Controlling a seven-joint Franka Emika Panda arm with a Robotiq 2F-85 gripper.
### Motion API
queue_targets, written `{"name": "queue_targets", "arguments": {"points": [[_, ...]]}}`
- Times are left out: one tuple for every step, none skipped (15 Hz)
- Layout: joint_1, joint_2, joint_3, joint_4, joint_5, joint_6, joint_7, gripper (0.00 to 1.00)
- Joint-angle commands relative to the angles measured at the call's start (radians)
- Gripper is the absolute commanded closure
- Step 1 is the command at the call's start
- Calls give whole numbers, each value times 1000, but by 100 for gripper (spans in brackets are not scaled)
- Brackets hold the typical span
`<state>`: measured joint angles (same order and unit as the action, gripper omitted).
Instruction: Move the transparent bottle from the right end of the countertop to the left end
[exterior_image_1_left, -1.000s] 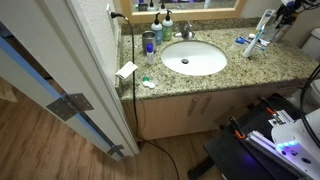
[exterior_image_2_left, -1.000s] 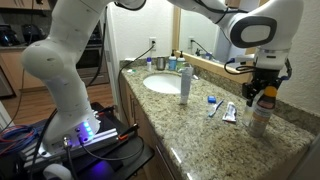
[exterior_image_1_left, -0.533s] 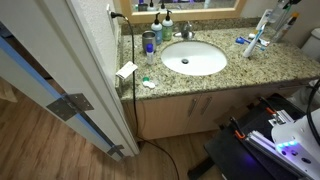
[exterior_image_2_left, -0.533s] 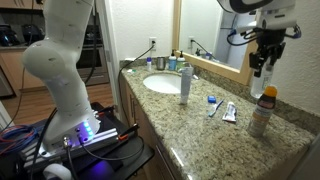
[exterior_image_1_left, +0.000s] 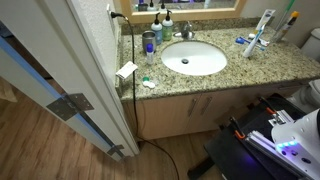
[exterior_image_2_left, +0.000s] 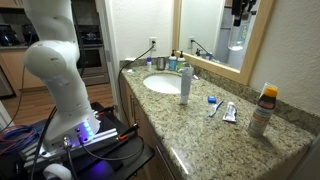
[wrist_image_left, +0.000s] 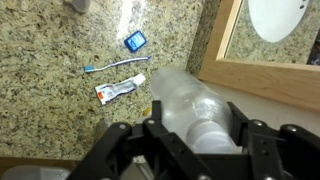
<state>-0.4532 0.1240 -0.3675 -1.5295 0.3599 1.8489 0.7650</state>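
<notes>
Progress stood at the start of the carry; the gripper was clamped on the transparent bottle, which hung high above the countertop, over the end with the toothpaste tube; the pick-up looked done; the trip past the sink and the set-down at the opposite end were, by my reading, yet to do.

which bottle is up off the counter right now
The clear bottle held in the gripper before the mirror. The orange-capped bottle and the tall bottle beside the sink both stand on the countertop.
</notes>
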Motion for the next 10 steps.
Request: {"name": "queue_targets", "arguments": {"points": [[25, -11, -1, -17, -23, -18, -18, 63], [50, -59, 19, -74, -45, -39, -62, 63], [84, -131, 38, -158, -73, -32, -66, 63], [103, -161, 48, -197, -88, -41, -87, 63], [123, -189, 61, -233, -106, -56, -100, 63], [146, -229, 77, -284, -128, -64, -114, 63], [165, -271, 93, -336, -146, -73, -127, 63], [183, -313, 111, -387, -165, -76, -142, 63], [199, -361, 129, -441, -172, -78, -163, 63], [179, -236, 108, -302, -148, -87, -113, 63]]}}
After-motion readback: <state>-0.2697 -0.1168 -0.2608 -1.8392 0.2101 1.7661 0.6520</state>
